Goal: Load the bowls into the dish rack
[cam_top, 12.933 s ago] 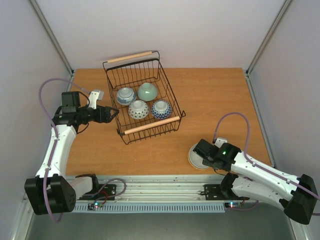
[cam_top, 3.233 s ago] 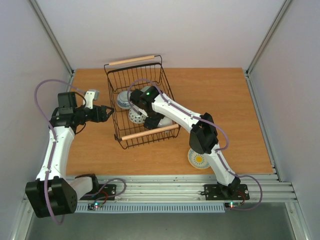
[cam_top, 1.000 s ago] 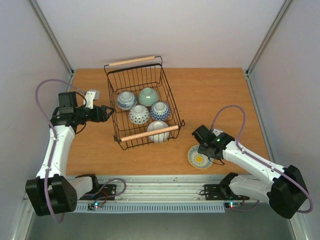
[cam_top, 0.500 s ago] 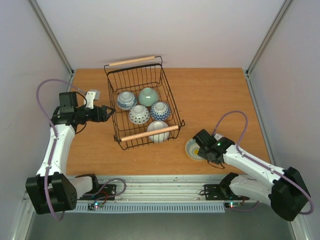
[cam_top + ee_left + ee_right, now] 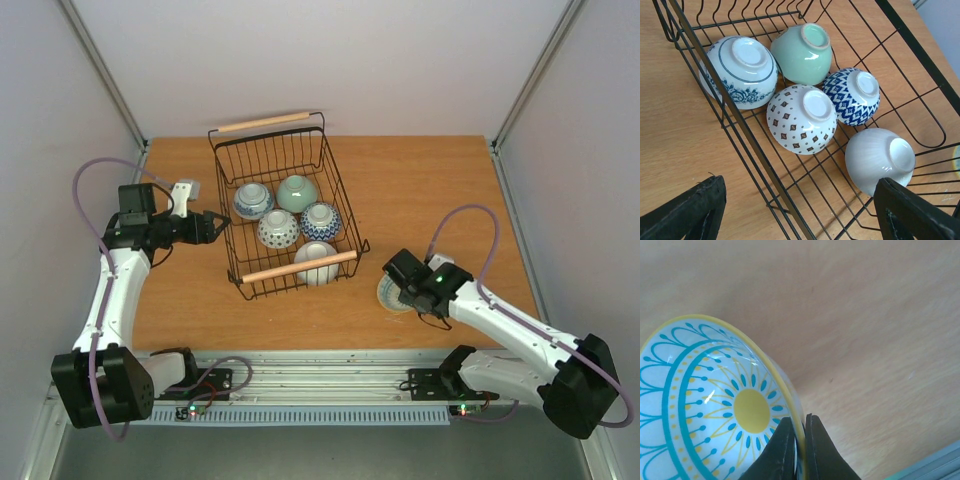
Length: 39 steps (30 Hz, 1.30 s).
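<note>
Six bowls, one rack (image 5: 225, 200), two arms.
Five bowls are in the rack: one mint bowl (image 5: 802, 52), one red-dotted bowl (image 5: 801, 117), one white bowl (image 5: 880, 159) and two blue-and-white, a floral bowl (image 5: 742, 70) and a diamond bowl (image 5: 852, 95). One yellow-rimmed bowl (image 5: 700, 390) is outside it, near the bench's (image 5: 430, 190) front edge. The rack has two wooden handles, far (image 5: 267, 121) and near (image 5: 300, 266). One left arm (image 5: 115, 290), one right arm (image 5: 500, 320).

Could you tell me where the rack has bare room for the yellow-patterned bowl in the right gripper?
The dish rack is bare at its far end, behind the floral bowl and mint bowl, and in the near corner left of the white bowl. Its middle is crowded.
</note>
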{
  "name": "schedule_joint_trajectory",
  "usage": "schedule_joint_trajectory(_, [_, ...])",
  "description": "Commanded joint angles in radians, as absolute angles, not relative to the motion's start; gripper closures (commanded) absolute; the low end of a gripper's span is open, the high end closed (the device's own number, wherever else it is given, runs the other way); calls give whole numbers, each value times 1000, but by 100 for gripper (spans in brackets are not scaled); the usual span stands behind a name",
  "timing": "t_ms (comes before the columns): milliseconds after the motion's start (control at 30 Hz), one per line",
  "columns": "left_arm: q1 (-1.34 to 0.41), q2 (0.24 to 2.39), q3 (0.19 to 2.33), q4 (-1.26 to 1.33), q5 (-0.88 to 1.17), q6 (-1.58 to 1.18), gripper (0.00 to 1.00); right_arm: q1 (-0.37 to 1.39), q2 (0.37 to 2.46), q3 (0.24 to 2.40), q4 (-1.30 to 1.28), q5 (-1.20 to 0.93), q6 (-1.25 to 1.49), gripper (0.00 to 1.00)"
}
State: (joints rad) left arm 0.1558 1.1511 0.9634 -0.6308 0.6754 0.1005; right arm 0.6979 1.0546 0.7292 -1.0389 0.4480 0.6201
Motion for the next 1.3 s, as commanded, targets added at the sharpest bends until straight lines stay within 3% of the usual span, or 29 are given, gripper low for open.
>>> schedule_joint_trajectory(0, [160, 1145, 987, -597, 693, 93, 18, 708, 1040, 921, -1152, 733, 535, 99])
schedule_joint_trajectory(200, [160, 1143, 985, -594, 696, 91, 18, 714, 1071, 1098, -1006, 898, 321, 99])
schedule_joint_trajectory(400, [160, 1138, 983, -591, 703, 92, 18, 742, 1169, 1200, -714, 732, 60, 99])
schedule_joint_trajectory(800, [160, 1125, 981, -604, 842, 118, 19, 881, 1550, 1512, -636, 582, -96, 99])
schedule_joint_trajectory(1267, [160, 1117, 983, -626, 954, 153, 23, 1009, 1790, 1751, -634, 523, -169, 99])
